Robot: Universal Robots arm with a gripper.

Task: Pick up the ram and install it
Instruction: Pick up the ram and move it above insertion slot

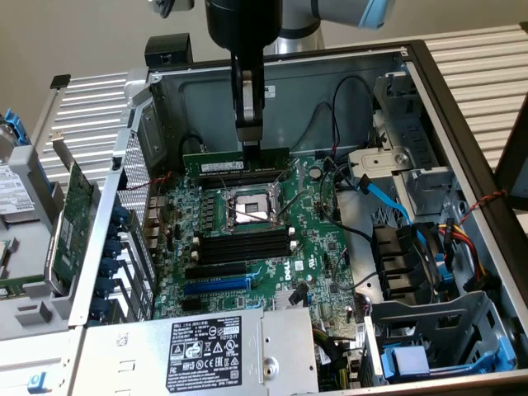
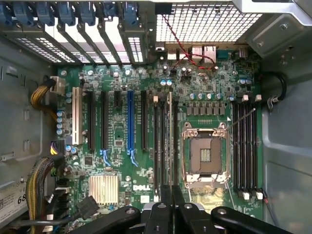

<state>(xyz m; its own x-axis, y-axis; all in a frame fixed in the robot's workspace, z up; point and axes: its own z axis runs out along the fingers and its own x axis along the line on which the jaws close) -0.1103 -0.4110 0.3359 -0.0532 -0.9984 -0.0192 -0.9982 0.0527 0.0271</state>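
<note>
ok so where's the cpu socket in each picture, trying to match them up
Exterior view: the cpu socket sits mid-board, just in front of the ram that the gripper holds, with black memory slots on its near side.
Wrist view: the cpu socket lies between two banks of memory slots, its metal frame open.
Shared landmark: the white Dell logo printed on the board.
</note>
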